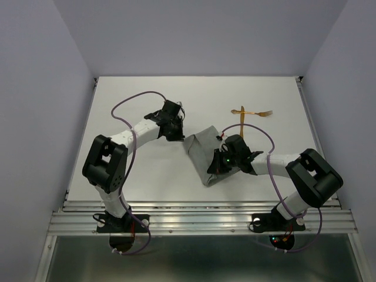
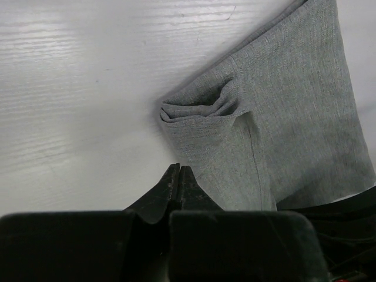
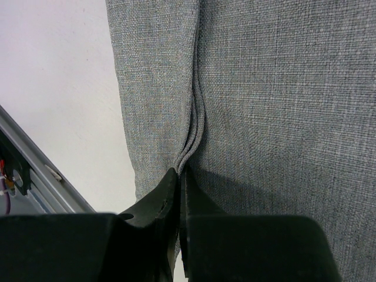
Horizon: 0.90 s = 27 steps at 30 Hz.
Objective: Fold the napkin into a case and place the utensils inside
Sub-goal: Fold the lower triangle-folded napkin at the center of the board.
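Observation:
The grey napkin lies folded into a slanting band at the middle of the white table. My right gripper is at its near right side, shut on a pinched ridge of stacked cloth layers that runs into the right gripper. My left gripper is shut at the band's far left corner. In the left wrist view the left gripper moves above the napkin edge, below a rolled corner, with no cloth seen between the tips. Two golden utensils lie crossed at the back right, apart from the cloth.
A metal rail runs along the table's near edge and shows in the right wrist view as the rail. Purple cables loop above both arms. Pale walls stand close on the left, back and right.

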Tool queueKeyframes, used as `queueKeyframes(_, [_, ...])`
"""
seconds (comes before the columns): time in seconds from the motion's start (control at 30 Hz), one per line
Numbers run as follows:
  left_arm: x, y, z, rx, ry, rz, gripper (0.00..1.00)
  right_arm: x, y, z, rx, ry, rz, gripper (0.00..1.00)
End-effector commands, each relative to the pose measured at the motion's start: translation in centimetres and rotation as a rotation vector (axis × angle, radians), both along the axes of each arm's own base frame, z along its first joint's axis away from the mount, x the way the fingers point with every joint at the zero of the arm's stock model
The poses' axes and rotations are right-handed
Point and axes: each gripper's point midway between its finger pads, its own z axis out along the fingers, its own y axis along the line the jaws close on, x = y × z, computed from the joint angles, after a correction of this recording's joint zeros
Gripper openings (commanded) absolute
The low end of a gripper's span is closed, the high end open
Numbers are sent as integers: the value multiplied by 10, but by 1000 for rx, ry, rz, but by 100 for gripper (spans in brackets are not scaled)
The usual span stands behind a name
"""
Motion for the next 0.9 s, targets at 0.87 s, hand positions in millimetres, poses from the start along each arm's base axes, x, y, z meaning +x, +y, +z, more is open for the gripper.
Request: queueKeyframes(0.87, [29, -49, -11, -96, 21, -86, 0, 15, -4, 30, -4, -85, -50, 1])
